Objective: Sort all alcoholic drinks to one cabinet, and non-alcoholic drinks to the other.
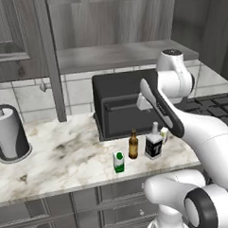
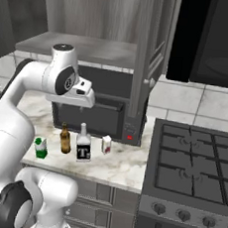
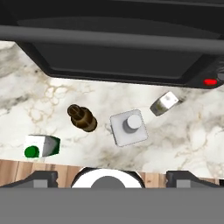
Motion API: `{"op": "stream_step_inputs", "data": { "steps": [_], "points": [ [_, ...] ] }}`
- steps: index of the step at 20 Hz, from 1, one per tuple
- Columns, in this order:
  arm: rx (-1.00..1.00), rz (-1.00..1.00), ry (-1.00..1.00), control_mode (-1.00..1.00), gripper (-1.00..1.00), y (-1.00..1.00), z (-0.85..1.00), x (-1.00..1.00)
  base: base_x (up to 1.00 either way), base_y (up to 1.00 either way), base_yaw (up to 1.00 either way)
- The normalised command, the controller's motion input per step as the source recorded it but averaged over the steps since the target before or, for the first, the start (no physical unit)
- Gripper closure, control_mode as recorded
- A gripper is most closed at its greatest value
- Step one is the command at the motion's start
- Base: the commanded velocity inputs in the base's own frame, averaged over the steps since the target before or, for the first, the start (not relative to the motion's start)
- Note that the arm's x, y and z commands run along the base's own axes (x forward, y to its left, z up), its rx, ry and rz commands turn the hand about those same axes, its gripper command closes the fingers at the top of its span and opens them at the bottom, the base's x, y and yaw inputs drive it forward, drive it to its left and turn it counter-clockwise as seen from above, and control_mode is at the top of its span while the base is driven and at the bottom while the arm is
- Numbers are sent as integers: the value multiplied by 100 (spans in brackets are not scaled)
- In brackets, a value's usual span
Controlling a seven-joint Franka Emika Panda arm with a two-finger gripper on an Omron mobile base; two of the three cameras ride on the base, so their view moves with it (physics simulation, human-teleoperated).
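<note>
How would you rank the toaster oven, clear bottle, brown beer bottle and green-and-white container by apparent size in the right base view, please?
1. toaster oven
2. clear bottle
3. brown beer bottle
4. green-and-white container

All stand at a similar distance, so the order looks reliable.

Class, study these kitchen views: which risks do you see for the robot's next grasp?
1. The beer bottle and T bottle stand close together; the open end effector reaching for one may topple the other.
2. The green carton sits near the counter edge and could be knocked off.
</note>
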Motion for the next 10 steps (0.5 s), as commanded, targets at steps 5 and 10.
{"op": "stream_step_inputs", "data": {
  "steps": [5,10],
  "points": [
    [8,13,0,-100,-100,-16,-13,0,0,0,0],
    [13,19,-1,-100,-100,-19,-13,0,0,0,0]
  ]
}}
